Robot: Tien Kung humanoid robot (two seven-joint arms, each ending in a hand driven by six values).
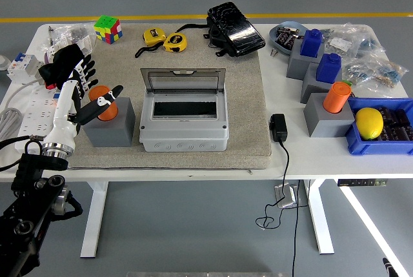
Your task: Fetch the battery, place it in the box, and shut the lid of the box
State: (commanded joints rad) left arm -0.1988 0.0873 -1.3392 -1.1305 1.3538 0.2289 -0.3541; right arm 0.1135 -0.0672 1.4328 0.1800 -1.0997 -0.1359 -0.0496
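An orange battery (pixel 108 112) stands upright in a grey holder (pixel 111 130) on the left of the mat. My left hand (pixel 90 87) is at the battery's left side. Its fingers (pixel 79 72) are spread behind and to the left of the battery, and the thumb lies across the battery's front. The hand is open and does not grasp it. The grey box (pixel 184 130) sits mid-mat with its clear lid (pixel 184 81) standing open at the back. A second orange battery (pixel 336 97) sits in a grey holder at the right.
Two blue batteries (pixel 312 42) in grey holders stand at the back right, by a blue bin (pixel 381 143) holding a lemon. Tape measures (pixel 174 42), a black pouch (pixel 235 28) and a puzzle cube (pixel 107 29) lie along the far edge. A power strip (pixel 29 106) lies at the left.
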